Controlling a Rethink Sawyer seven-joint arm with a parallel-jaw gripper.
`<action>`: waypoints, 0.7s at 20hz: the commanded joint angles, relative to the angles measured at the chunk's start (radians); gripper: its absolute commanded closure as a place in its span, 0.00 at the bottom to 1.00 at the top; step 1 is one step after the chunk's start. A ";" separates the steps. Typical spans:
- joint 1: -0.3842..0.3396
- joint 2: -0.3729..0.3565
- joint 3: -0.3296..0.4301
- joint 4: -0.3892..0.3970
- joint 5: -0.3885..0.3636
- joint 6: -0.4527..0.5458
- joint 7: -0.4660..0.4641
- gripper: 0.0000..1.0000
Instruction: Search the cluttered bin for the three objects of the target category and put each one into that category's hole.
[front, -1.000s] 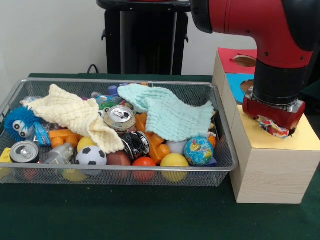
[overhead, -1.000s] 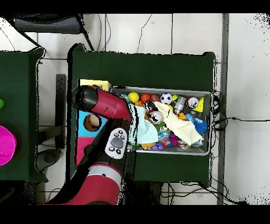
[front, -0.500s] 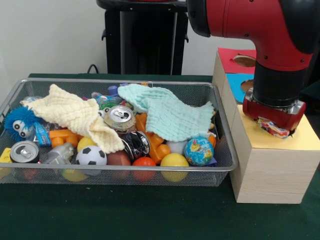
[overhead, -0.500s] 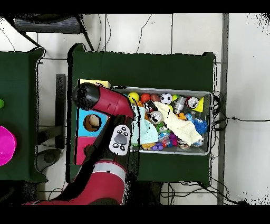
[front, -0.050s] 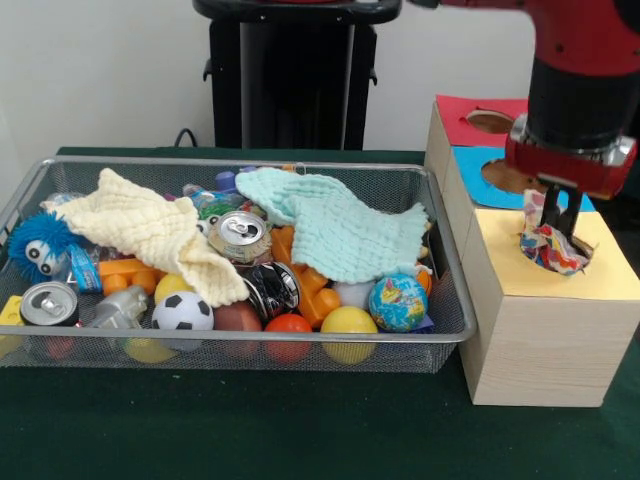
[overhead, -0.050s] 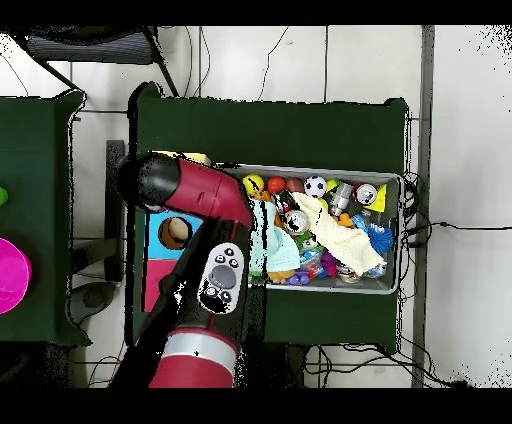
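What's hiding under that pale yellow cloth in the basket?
The yellow cloth drapes over orange blocks, a yellow ball and part of a silver can, which stick out at its edges. Whatever lies beneath its middle is covered and cannot be seen.

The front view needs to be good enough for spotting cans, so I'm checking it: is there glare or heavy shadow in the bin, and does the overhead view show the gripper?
Front view: even light, soft shadows under the cloths, a mild sheen on the silver can top, and the gripper reads clearly above the crumpled wrapper. Overhead view: the red arm covers the gripper.
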 joint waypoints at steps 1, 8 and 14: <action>-0.005 -0.089 0.012 0.063 -0.090 0.248 0.113 1.00; -0.019 -0.102 0.021 0.043 -0.107 0.206 0.127 1.00; -0.036 -0.094 0.045 0.058 -0.094 -0.076 0.128 1.00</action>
